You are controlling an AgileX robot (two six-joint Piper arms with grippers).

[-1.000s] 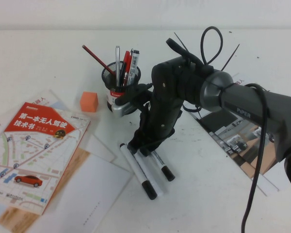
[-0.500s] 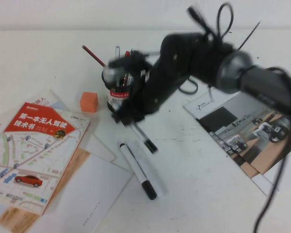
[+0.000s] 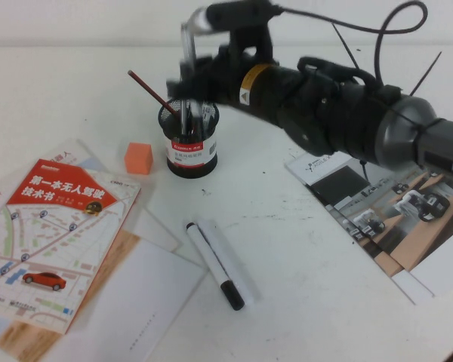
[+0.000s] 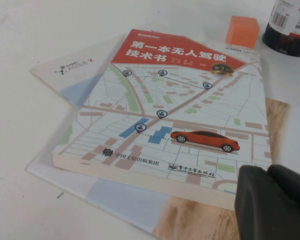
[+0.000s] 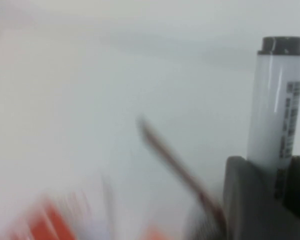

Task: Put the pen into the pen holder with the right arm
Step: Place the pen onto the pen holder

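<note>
My right gripper (image 3: 194, 89) hangs just above the rim of the pen holder (image 3: 189, 151), a black mesh cup with a white and red label. In the right wrist view the gripper (image 5: 277, 172) is shut on the pen (image 5: 278, 100); its white barrel with dark print and a dark end stick out past the fingers. In the high view the pen sticks up from the fingers. The holder holds several pens and a red-brown pencil (image 3: 147, 89). My left gripper (image 4: 274, 202) is shut and empty, low over the book's corner; the holder's base (image 4: 290, 30) shows in the left wrist view.
A plain white marker with black ends (image 3: 214, 264) and an all-white marker (image 3: 232, 260) lie side by side in front of the holder. An orange cube (image 3: 138, 158) sits left of it. A book (image 3: 53, 234) lies on papers at the left, a magazine (image 3: 377, 215) at the right.
My right arm has lifted the pen from beside the two markers on the table, swung it back and up, and now holds it over the pen holder.
</note>
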